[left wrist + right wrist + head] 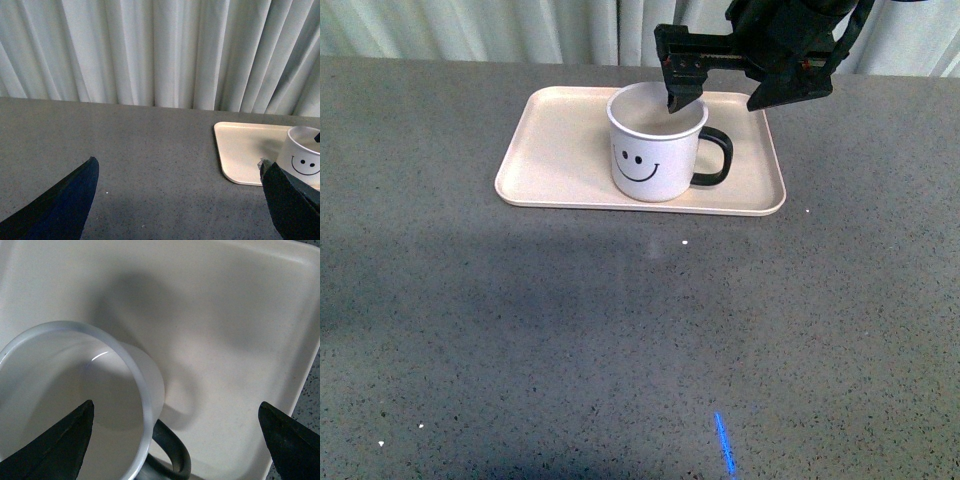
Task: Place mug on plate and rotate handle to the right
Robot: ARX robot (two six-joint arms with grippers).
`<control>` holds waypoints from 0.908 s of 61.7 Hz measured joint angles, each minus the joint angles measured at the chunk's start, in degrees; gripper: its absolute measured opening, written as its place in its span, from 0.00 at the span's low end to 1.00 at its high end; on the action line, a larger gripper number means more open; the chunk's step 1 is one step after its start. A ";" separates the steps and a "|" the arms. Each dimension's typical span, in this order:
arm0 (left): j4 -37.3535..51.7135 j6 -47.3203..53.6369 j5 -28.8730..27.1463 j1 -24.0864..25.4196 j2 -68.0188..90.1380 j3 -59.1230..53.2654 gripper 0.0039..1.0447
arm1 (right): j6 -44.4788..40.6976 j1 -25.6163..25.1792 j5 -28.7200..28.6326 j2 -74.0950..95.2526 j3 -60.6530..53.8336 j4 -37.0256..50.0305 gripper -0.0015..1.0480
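The white mug (655,150) with a black smiley face stands upright on the pale beige plate (560,150). Its black handle (714,158) points to the right. My right gripper (715,98) hangs open just above the mug's right rim and handle, touching nothing. In the right wrist view I look down on the mug's rim (135,375), the handle (172,452) and the plate (225,330) between the open fingertips (287,440). My left gripper (180,200) is open and empty over bare table; the mug (302,157) and plate (245,150) show at that view's edge.
The grey speckled table (620,340) spreads wide in front of the plate. A pale curtain (520,30) hangs behind the table's far edge. A blue light streak (724,445) lies on the table near the front.
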 joint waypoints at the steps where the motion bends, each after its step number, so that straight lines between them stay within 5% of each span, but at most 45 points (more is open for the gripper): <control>1: 0.00 -0.02 0.00 0.00 0.00 0.00 0.91 | 0.00 0.11 0.02 0.26 0.35 -0.22 0.91; 16: 0.00 -0.02 0.00 0.00 0.00 0.00 0.91 | 0.02 1.14 0.50 2.51 4.02 -2.45 0.84; 47: 0.00 -0.02 0.00 0.00 0.00 0.00 0.91 | 1.11 2.38 1.81 6.47 9.57 -7.08 0.04; 56: 0.00 -0.02 0.00 0.00 0.00 0.00 0.91 | 1.22 2.34 1.95 7.13 12.31 -8.74 0.02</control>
